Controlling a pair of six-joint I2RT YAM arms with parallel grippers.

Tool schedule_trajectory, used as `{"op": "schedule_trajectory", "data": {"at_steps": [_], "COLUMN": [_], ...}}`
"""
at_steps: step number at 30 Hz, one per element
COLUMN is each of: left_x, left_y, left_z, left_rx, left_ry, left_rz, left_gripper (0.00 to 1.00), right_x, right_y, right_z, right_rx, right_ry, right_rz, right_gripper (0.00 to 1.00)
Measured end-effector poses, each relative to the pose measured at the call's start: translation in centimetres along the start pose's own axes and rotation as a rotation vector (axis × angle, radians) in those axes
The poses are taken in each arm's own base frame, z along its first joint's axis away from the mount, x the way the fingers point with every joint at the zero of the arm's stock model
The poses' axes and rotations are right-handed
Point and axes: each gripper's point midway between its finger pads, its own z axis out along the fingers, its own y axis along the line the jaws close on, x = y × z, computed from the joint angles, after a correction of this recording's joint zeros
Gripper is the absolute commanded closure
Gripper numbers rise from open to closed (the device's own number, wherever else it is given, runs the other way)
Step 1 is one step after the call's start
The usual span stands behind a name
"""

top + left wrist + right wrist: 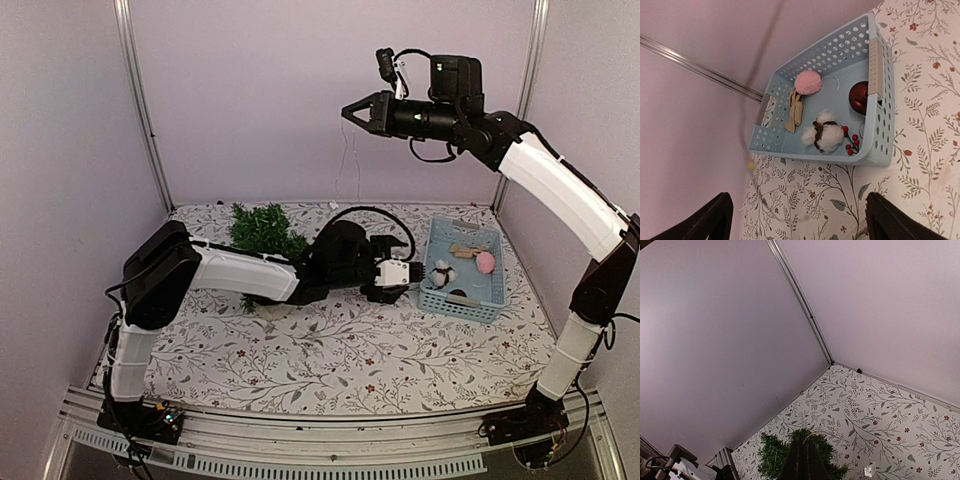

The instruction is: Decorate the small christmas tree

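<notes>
At the back left of the table, the small christmas tree (pixel 265 228) stands upright behind your left arm. Your left gripper (pixel 412 274), jaws spread, points away from it toward the blue basket (pixel 458 302). Your right gripper (pixel 348 109), fingers pressed together, hangs high above.
</notes>
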Motion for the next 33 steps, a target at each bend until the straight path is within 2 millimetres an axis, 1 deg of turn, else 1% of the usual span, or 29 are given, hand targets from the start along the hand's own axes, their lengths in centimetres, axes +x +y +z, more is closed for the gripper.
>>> {"op": "schedule_trajectory", "data": {"at_steps": [1, 4, 6, 7, 8, 9, 14, 17, 21, 23, 25, 28, 31, 33], "left_x": [0.1, 0.8, 1.1, 1.1, 1.0, 0.8, -0.4, -0.8, -0.9, -0.8, -1.0, -1.8, -3.8, -5.7], "left_y": [-0.1, -0.7, -1.2, -1.4, -1.5, -1.5, -1.3, -1.3, -1.5, -1.8, -1.9, -1.5, -0.3, 0.8], "left_z": [0.3, 1.0, 1.2, 1.3, 1.3, 1.3, 1.3, 1.3, 0.9, 0.4, -0.3, -2.2, -4.7, -6.5], "left_rx": [-0.001, 0.004, 0.013, 0.015, 0.020, 0.023, 0.030, 0.033, 0.034, 0.037, 0.037, 0.030, 0.007, -0.017], "left_ry": [0.002, 0.013, 0.016, 0.012, 0.005, -0.006, -0.069, -0.089, -0.100, -0.100, -0.101, -0.106, -0.135, -0.171], "left_rz": [0.000, -0.012, -0.022, -0.024, -0.031, -0.036, -0.050, -0.055, -0.058, -0.064, -0.070, -0.075, -0.075, -0.081], "left_gripper": [0.06, 0.51, 0.72, 0.85, 0.94, 1.00, 1.00, 1.00, 1.00, 1.00, 1.00, 1.00, 1.00, 1.00], "right_x": [0.0, 0.0, 0.1, 0.2, 0.2, 0.3, 0.5, 0.6, 0.6, 0.6, 0.7, 1.3, 2.6, 4.0], "right_y": [0.0, 0.2, 0.4, 0.4, 0.5, 0.5, 0.6, 0.5, 0.5, 0.4, 0.0, -1.0, -2.9, -5.1], "right_z": [0.0, -0.1, -0.2, -0.2, -0.2, -0.2, -0.1, 0.0, 0.0, 0.1, 0.1, 0.1, 0.1, -0.2], "right_rx": [-0.001, -0.006, -0.012, -0.014, -0.017, -0.020, -0.026, -0.026, -0.025, -0.020, -0.003, 0.031, 0.072, 0.114], "right_ry": [-0.001, -0.002, -0.002, -0.001, 0.000, 0.001, 0.005, 0.005, 0.006, 0.005, 0.002, 0.008, 0.031, 0.053], "right_rz": [0.000, 0.003, 0.004, 0.005, 0.006, 0.007, 0.013, 0.015, 0.015, 0.014, 0.008, 0.002, 0.013, 0.032], "right_gripper": [1.00, 1.00, 1.00, 1.00, 1.00, 1.00, 1.00, 1.00, 1.00, 1.00, 1.00, 1.00, 1.00, 1.00]}}
